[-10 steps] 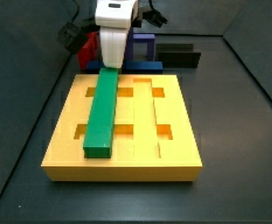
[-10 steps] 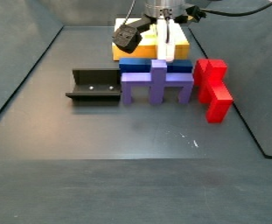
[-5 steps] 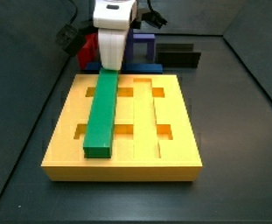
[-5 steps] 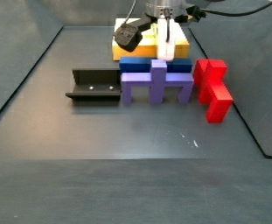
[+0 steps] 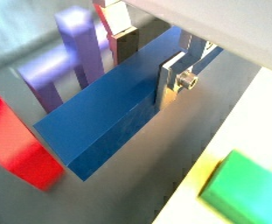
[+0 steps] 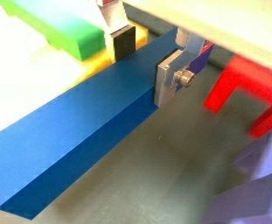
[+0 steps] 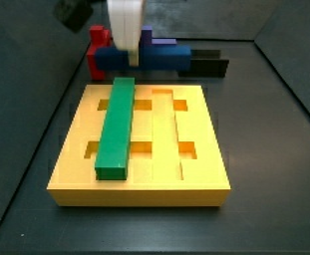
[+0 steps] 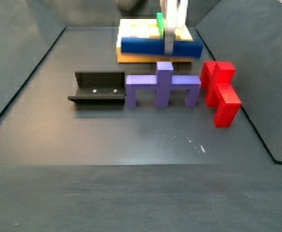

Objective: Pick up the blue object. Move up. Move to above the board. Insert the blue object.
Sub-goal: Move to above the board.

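- At the far end of the board (image 7: 142, 139), in a side view: end effector (image 7: 126, 62), white-bodied and reaching down from above, its silver fingers (image 7: 124, 50) closed on the blue object (image 7: 155, 57) — the bar hangs level and lifted off the floor, just beyond the board's far edge.
- Same grasp, opposite side view: end effector (image 8: 171, 41) clamped across the blue object (image 8: 155, 43), which sits raised in front of the board (image 8: 155, 56) and above the purple piece.
- Both wrist views: silver finger plate (image 5: 172, 77) pressed flat against one long face of the blue object (image 5: 108, 114); a dark pad (image 5: 125, 44) shows on the opposite side. Likewise finger (image 6: 169, 77) on the bar (image 6: 80, 131), gripped near the middle, its length extending to both sides.
- Board: large yellow block with lengthwise grooves and square cut-outs, resting on the dark floor.
- Green bar (image 7: 116, 125): lying lengthwise in the board's left groove, its near end short of the board's near edge; also seen in a wrist view (image 5: 246, 188).
- Purple piece (image 8: 164, 86): cross-shaped, standing on the floor near the board, between the fixture and the red piece.
- Red piece (image 8: 220, 89): standing just right of the purple piece.
- Fixture (image 8: 97, 88): dark L-shaped bracket, left of the purple piece — apart from the board.
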